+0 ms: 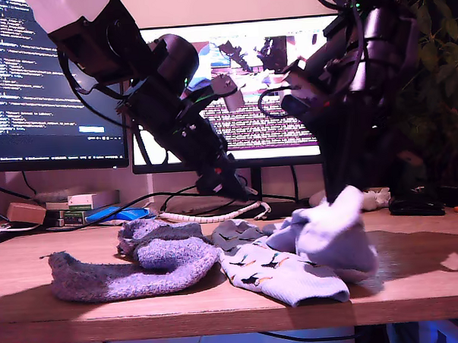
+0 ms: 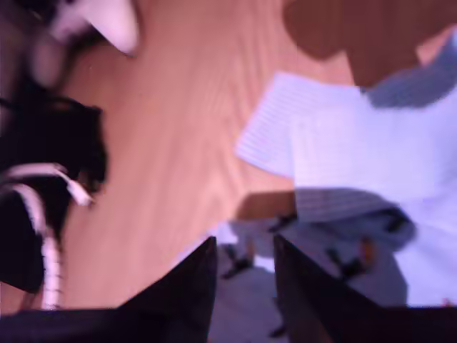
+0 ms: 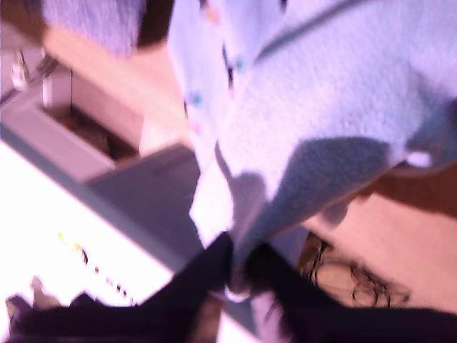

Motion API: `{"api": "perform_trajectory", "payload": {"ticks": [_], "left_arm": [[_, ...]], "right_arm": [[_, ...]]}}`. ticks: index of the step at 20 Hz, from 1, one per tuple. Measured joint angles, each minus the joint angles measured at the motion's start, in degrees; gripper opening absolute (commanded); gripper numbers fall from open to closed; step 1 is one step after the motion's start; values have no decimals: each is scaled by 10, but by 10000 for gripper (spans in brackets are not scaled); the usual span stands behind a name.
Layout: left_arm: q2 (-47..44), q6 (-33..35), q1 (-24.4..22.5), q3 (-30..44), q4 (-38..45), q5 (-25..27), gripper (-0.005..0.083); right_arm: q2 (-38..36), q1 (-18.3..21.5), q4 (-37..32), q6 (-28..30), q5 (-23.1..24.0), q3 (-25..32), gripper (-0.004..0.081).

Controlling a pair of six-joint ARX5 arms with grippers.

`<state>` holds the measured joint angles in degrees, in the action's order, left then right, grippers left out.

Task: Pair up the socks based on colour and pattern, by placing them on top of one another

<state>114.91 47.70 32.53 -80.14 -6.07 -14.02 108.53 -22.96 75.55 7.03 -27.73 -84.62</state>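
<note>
The exterior view shows the socks heaped mid-desk. Two fuzzy lavender socks (image 1: 134, 273) lie toward that view's left. A bird-print sock (image 1: 277, 273) stretches to the front edge, with another (image 1: 239, 233) behind it. My second gripper (image 3: 239, 275) is shut on the cuff of a plain pale sock (image 3: 321, 128), which hangs from it (image 1: 334, 235) with its lower part on the pile. My first gripper (image 2: 244, 246) hovers open and empty just above a bird-print sock (image 2: 335, 250), beside a ribbed pale sock (image 2: 343, 143). That gripper (image 1: 233, 188) sits behind the heap.
Two monitors (image 1: 50, 73) stand at the back. A white coiled cable (image 1: 216, 214) lies behind the socks. Boxes (image 1: 82, 202) sit at the exterior view's left, a white controller (image 1: 376, 198) and a black object (image 1: 417, 203) at its right. The desk's front edge (image 1: 235, 312) is near.
</note>
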Motion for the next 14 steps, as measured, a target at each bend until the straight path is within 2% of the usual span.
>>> {"api": "perform_trajectory", "payload": {"ticks": [3, 5, 6, 8, 12, 13, 14], "left_arm": [[-5, -13, 0, 0, -2, 0, 197], [-20, -35, -1, 0, -4, 0, 155], [-33, -37, -1, 0, -9, 0, 124], [-66, -63, -3, 0, -30, 0, -10], [-108, -106, -8, 0, -87, 1, -19], [-112, -108, -9, 0, -101, 1, -19], [-115, -129, -10, 0, -117, 1, -19]], "right_arm": [[-1, 5, 1, 2, 9, 0, 370], [-5, 11, 4, -1, 40, 0, 370], [-9, 12, 8, -2, 52, 0, 370], [-22, 19, 17, -10, 70, 0, 368], [-73, 23, -10, -17, 72, 0, 350], [-85, 23, -21, -22, 72, 0, 329], [-92, 23, -37, -26, 72, 0, 254]]}}
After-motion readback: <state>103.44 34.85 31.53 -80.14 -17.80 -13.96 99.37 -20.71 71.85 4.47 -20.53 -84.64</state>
